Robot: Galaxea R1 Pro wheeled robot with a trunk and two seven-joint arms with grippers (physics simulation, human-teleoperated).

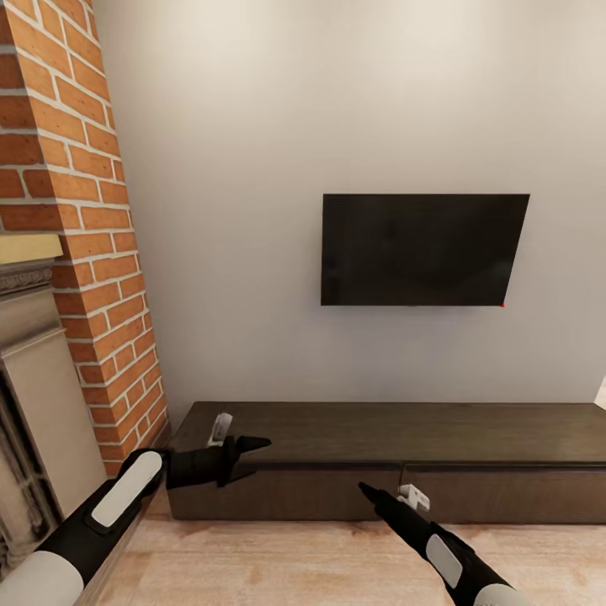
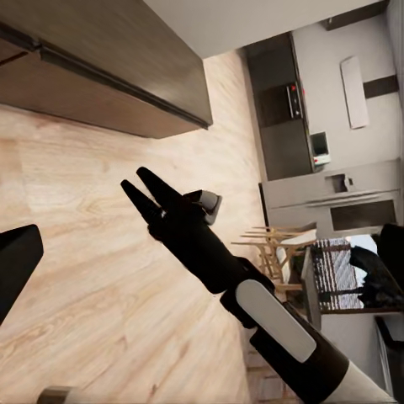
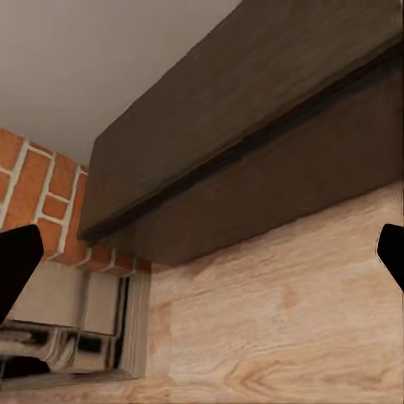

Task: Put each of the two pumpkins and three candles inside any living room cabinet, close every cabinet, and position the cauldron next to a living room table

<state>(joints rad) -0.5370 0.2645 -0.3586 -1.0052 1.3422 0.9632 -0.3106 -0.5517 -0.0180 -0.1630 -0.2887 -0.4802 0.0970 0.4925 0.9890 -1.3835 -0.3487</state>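
I'm parked facing the cabinet [image 1: 387, 459], low against the wall under the TV [image 1: 425, 249], fireplace [image 1: 34, 404] off to my left. Both fronts look shut. Left gripper [image 1: 252, 444] hovers over the cabinet's left end, fingers spread, empty. Right gripper [image 1: 366, 488] sits low by the seam between the fronts, fingers apart, holding nothing. I'd judge this is the opening step: next I need a fingertip on a front's edge to pull it out.
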